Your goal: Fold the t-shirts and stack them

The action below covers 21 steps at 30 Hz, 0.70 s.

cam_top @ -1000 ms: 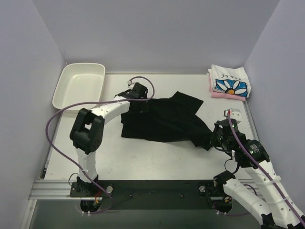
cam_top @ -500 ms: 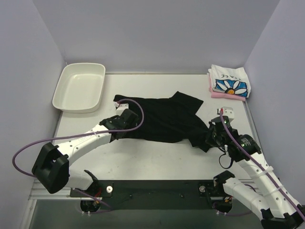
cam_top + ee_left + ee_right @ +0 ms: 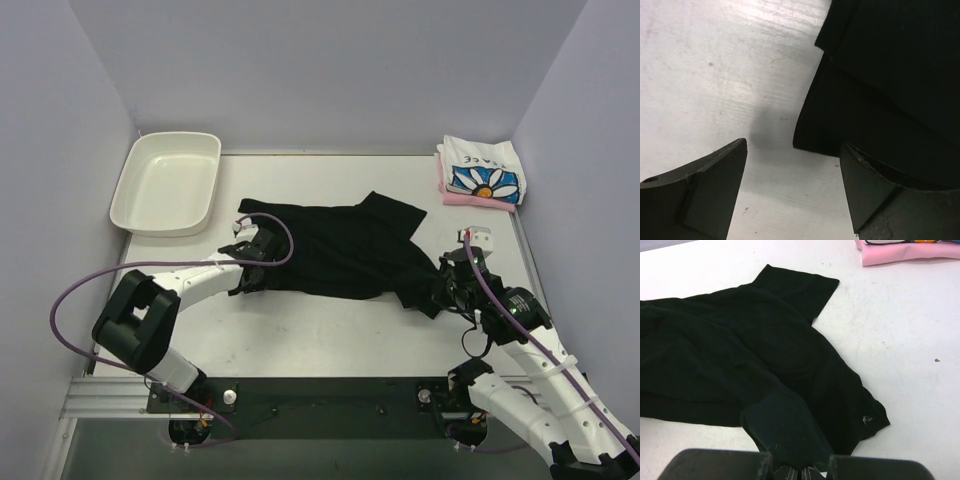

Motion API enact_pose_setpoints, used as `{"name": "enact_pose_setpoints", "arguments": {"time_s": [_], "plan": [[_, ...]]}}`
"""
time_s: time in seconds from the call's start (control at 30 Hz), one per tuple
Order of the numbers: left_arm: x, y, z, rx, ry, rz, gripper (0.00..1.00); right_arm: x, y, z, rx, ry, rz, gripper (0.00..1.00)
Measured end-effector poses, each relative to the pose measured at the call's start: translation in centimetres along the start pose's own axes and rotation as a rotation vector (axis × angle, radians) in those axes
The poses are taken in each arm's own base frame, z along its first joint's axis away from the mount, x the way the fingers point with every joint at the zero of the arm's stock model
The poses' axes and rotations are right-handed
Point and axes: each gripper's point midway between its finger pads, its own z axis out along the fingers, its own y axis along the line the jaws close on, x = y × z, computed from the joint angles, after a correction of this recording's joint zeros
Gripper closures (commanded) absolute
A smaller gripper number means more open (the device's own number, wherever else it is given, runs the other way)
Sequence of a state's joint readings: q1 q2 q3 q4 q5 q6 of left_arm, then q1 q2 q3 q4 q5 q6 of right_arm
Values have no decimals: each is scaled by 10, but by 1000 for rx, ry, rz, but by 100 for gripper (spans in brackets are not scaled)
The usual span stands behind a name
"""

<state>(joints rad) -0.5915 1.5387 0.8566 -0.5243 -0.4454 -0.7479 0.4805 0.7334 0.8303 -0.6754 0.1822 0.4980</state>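
Observation:
The black t-shirt (image 3: 345, 250) lies crumpled across the middle of the table. My left gripper (image 3: 247, 272) is open at its near left corner; in the left wrist view the black t-shirt (image 3: 890, 85) has its corner just ahead of the open fingers (image 3: 715, 185), with bare table between them. My right gripper (image 3: 447, 290) is shut on the shirt's right end; in the right wrist view a fold of the black t-shirt (image 3: 785, 425) is pinched between the fingers. The white daisy-print shirt (image 3: 482, 172) lies folded on the pink shirt (image 3: 470, 199) at the far right corner.
A white plastic tray (image 3: 167, 180) stands at the far left. Purple walls close in the table on three sides. A purple cable loops over the left arm.
My left arm swung from the shirt's far left edge out low to the left, then back; its gripper now sits at the near left corner. The right gripper barely shifted.

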Motion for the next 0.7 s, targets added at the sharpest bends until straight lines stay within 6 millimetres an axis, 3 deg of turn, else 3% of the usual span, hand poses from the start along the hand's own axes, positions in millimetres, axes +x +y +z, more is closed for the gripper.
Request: {"name": "enact_pose_setpoints", "arguments": {"time_s": [0.3, 0.33, 0.4, 0.5, 0.53, 0.57, 0.7], "plan": [[-9, -16, 19, 45, -2, -42, 35, 2, 0, -1, -4, -3, -3, 100], [-11, -18, 21, 50, -7, -47, 43, 1, 0, -1, -4, -3, -3, 100], [-15, -19, 23, 50, -15, -50, 51, 2, 0, -1, -4, -2, -3, 100], [-21, -20, 27, 50, -28, -58, 74, 3, -1, 0, -2, 2, -5, 100], [-23, -20, 29, 51, -34, -59, 83, 4, -1, 0, -1, 3, -5, 100], [-25, -21, 30, 51, -39, -65, 100, 4, -1, 0, -1, 4, -5, 100], [-32, -22, 33, 56, -54, -79, 100, 4, -1, 1, 0, 4, -5, 100]]}}
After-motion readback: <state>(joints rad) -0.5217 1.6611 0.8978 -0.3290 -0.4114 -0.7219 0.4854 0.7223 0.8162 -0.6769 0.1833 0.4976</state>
